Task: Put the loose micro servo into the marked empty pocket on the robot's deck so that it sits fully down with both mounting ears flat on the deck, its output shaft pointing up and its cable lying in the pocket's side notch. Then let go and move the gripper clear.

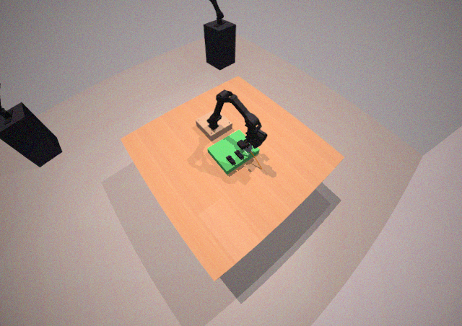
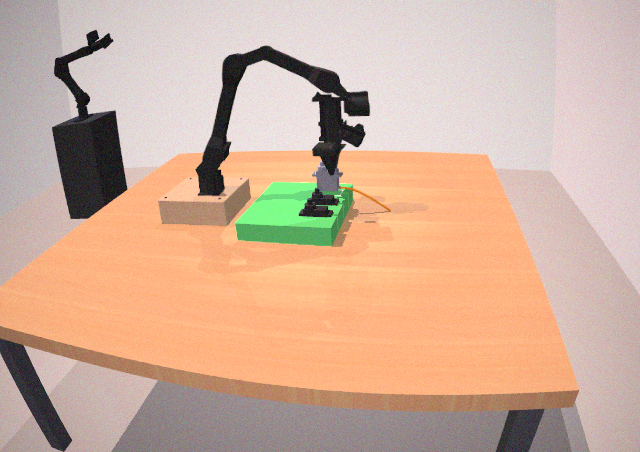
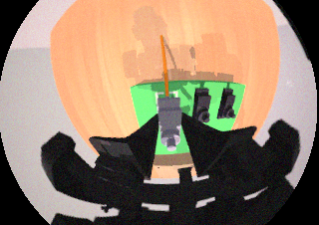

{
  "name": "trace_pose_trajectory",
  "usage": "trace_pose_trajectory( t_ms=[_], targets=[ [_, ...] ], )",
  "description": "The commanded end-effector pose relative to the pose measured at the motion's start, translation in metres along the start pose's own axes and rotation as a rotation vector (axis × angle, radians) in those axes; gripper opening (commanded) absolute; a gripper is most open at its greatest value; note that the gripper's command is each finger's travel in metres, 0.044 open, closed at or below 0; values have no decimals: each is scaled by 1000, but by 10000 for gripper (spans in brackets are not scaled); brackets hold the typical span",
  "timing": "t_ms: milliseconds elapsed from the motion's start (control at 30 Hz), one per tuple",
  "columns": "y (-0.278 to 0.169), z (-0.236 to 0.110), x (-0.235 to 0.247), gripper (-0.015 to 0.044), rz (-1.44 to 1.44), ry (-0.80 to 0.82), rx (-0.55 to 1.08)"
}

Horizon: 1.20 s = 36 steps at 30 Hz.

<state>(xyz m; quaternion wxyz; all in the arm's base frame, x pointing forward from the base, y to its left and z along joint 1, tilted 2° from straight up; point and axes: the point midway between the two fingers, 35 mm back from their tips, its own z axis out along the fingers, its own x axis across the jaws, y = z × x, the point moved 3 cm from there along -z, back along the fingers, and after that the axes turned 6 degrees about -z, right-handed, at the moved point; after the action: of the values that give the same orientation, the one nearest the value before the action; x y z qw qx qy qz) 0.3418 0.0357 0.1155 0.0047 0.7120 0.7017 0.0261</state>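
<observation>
The black fingers (image 2: 326, 164) grip the small grey micro servo (image 2: 328, 179) just above the flat green deck (image 2: 279, 220), so the insertion step is under way, and lowering it squarely into the pocket likely comes next

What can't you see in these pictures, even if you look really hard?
- Pocket: in the exterior view the servo and end effector stand in front of it; in the top view it is too small on the deck.
- Servo's ears and shaft: hidden by the fingers in the wrist view, blurred elsewhere.
- Cable end: too thin to show detail in any view.
- Seated servos: dark blobs, no detail.
</observation>
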Motion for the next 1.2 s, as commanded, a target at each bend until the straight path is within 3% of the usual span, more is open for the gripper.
trace_pose_trajectory(
  t_ms=[0,1167],
  targets=[
    [1,1,0,0,-5,-1,-4],
    [1,25,0,0,-5,-1,-4]
  ],
)
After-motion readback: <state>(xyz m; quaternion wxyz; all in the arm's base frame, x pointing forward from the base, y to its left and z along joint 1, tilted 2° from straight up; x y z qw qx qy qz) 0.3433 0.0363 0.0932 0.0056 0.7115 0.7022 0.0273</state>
